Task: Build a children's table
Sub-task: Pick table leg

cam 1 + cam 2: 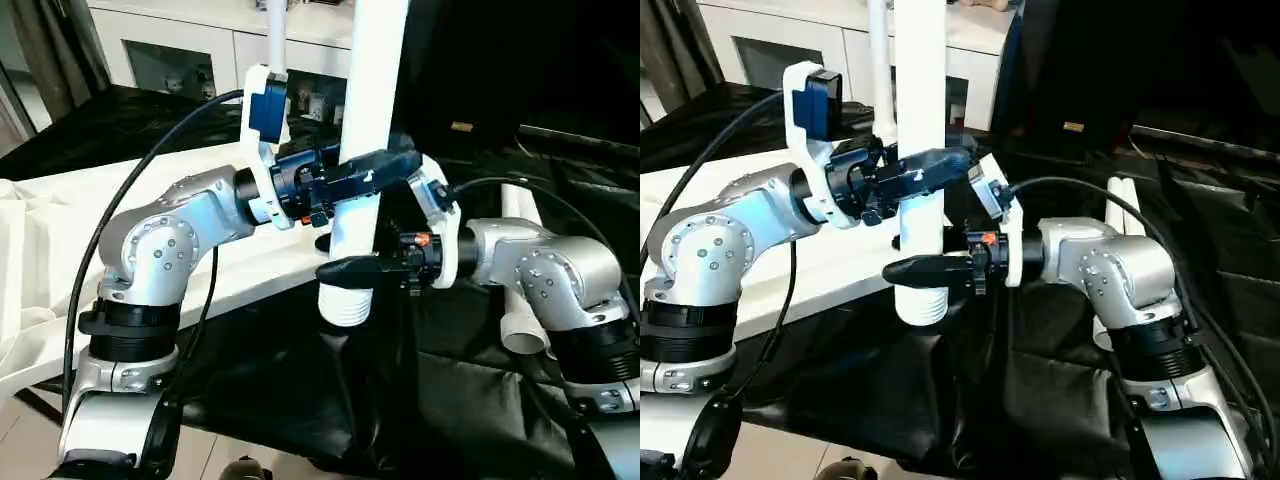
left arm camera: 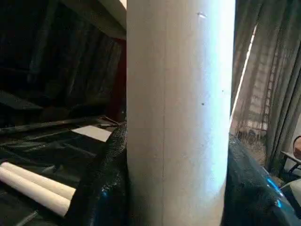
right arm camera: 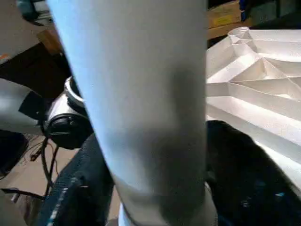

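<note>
A white tapered leg (image 1: 368, 90) stands upright in front of me, its threaded end (image 1: 344, 306) hanging just off the near edge of the white tabletop (image 1: 110, 190). My left gripper (image 1: 362, 176) is open around the leg's middle. Lower down, just above the threads, my right gripper (image 1: 350, 268) is closed around the same leg, one black finger (image 3: 77, 193) on each side of it. The tabletop lies upside down, and the right wrist view shows its ribbed underside (image 3: 254, 84). Another leg (image 1: 276, 35) stands upright at the tabletop's far side.
Two spare white legs (image 1: 522, 300) lie on the black cloth (image 1: 300, 380) to my right, also seen as legs (image 2: 33, 183) in the left wrist view. A white cabinet with glass doors (image 1: 170, 55) stands behind the table. Black cables hang from both wrists.
</note>
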Robot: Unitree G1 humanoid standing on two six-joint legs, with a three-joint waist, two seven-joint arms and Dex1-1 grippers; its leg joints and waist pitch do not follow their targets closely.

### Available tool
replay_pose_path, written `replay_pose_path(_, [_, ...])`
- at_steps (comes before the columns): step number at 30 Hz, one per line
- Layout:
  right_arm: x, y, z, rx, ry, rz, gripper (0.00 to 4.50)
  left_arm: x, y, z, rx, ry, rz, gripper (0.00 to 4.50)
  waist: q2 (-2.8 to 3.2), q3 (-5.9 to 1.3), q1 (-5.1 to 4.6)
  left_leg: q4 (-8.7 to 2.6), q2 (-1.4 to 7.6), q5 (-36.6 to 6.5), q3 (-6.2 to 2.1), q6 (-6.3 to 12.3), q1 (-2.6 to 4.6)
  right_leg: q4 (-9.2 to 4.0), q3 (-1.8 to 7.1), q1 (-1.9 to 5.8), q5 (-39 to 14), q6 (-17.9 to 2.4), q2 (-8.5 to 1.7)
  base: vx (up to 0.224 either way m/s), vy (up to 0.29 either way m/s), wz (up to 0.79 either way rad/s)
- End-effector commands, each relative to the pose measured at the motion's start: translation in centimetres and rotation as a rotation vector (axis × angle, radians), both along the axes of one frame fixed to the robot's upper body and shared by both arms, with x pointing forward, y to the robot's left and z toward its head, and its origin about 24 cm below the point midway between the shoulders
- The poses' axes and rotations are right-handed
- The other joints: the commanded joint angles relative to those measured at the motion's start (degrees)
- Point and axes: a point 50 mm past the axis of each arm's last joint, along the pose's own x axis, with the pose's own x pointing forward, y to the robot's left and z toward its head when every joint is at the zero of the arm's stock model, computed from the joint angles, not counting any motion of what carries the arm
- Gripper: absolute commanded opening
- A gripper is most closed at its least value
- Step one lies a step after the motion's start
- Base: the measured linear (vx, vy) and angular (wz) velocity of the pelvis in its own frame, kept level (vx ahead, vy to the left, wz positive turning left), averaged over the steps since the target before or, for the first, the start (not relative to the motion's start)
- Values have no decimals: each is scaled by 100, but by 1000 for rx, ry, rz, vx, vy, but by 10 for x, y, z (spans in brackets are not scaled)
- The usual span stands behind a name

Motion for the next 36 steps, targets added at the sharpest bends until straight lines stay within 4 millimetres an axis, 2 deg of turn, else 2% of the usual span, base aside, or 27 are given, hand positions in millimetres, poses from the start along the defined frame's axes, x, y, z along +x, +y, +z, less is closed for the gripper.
replay_pose_path(1, [3,-5,1,-27,-5,-18,260,-3,-2,4,-20,-14,-33,186,47,-467,4,-379,333,-989,-141,-217,149,-444,317,255,-573,-1043,-550,0,0,0])
replay_pose_path(2, [3,-5,0,-27,-4,-15,239,-3,-2,5,-22,-14,-31,186,40,-466,7,-375,328,-978,-138,-211,140,-446,320,260,-573,-1041,-553,0,0,0])
replay_pose_path(5, [3,-4,-1,-24,2,-11,217,-1,-2,5,-31,-6,-17,186,47,-469,7,-373,332,-985,-138,-218,150,-450,320,252,-589,-1034,-553,0,0,0])
replay_pose_path(10, [4,-4,-2,-11,2,-23,201,-1,-3,4,-30,-4,-4,186,50,-470,10,-373,329,-967,-140,-204,142,-445,315,258,-546,-1057,-553,0,0,0])
replay_pose_path(11, [4,-4,-2,-6,-1,-31,200,1,-3,4,-32,0,23,221,55,-473,9,-372,333,-972,-141,-208,145,-441,316,257,-528,-1067,-553,0,0,0])
replay_pose_path(12, [4,-4,-2,-2,-2,-39,200,2,-2,4,-42,9,35,242,66,-473,7,-370,335,-976,-142,-216,145,-436,317,255,-506,-1078,-553,0,0,0])
replay_pose_path(13, [5,-4,-3,11,-8,-62,199,5,-1,6,-71,18,64,256,53,-475,3,-368,332,-964,-139,-207,142,-435,316,260,-457,-1101,-552,0,0,0])
replay_pose_path(15, [6,-4,-3,29,-11,-91,196,6,1,8,-103,20,81,266,74,-477,8,-366,331,-973,-148,-219,141,-438,312,263,-461,-1121,-559,0,0,0])
replay_pose_path(17, [6,-4,-3,39,-10,-105,196,6,2,9,-118,19,85,277,66,-477,3,-369,326,-978,-145,-223,140,-438,310,264,-459,-1121,-552,0,0,0])
replay_pose_path(19, [9,-4,-3,81,-17,-176,194,13,7,12,-215,25,185,305,74,-474,-1,-371,334,-993,-146,-221,135,-449,318,260,-404,-1111,-555,0,0,0])
replay_pose_path(21, [11,-5,-3,105,-21,-230,194,16,10,13,-255,25,236,311,59,-486,13,-368,339,-973,-151,-234,137,-442,313,276,-337,-1143,-569,0,0,0])
replay_pose_path(24, [14,-7,-3,137,-31,-309,194,18,12,15,-314,40,267,312,58,-478,-2,-375,329,-1028,-145,-252,142,-453,313,265,-425,-1087,-561,0,0,0])
replay_pose_path(26, [27,-16,-5,169,-57,-530,194,31,22,12,-328,84,393,312,81,-476,-5,-379,327,-1035,-146,-293,143,-461,316,245,-527,-1031,-563,0,0,0])
replay_pose_path(27, [30,-19,-6,173,-60,-579,194,34,24,10,-322,92,420,312,75,-479,-11,-380,322,-1022,-143,-320,143,-471,319,229,-558,-990,-565,0,0,0])
replay_pose_path(28, [33,-24,-7,162,-70,-640,194,39,27,6,-284,112,462,312,84,-481,-20,-387,309,-1076,-148,-364,157,-473,309,243,-662,-932,-553,0,0,0])
replay_pose_path(31, [40,-38,-15,54,-130,-784,193,47,29,-19,26,39,546,312,110,-480,-40,-429,318,-1129,-162,-445,193,-490,321,220,-835,-572,-514,0,0,0])
replay_pose_path(32, [42,-44,-20,-4,-141,-822,193,48,26,-41,262,-22,524,312,114,-475,-39,-447,320,-1130,-177,-449,191,-503,327,217,-847,-460,-521,0,0,0])
replay_pose_path(33, [43,-50,-25,-78,-167,-844,193,48,27,-69,512,-54,484,312,154,-478,-28,-455,319,-1134,-193,-440,200,-523,330,198,-915,-367,-518,0,0,0])
replay_pose_path(34, [43,-50,-25,-78,-167,-844,193,48,27,-69,512,-54,484,312,139,-476,-46,-454,322,-1172,-170,-473,220,-501,344,177,-895,-289,-501,0,0,0])
replay_pose_path(35, [44,-52,-27,-114,-182,-848,193,48,28,-83,622,-53,464,312,125,-480,-52,-449,316,-1135,-164,-492,206,-482,341,205,-734,-399,-514,0,0,0])
replay_pose_path(36, [44,-53,-28,-122,-187,-848,193,48,28,-86,646,-49,459,312,163,-495,-46,-439,314,-1108,-165,-497,210,-463,343,203,-652,-456,-526,0,0,0])
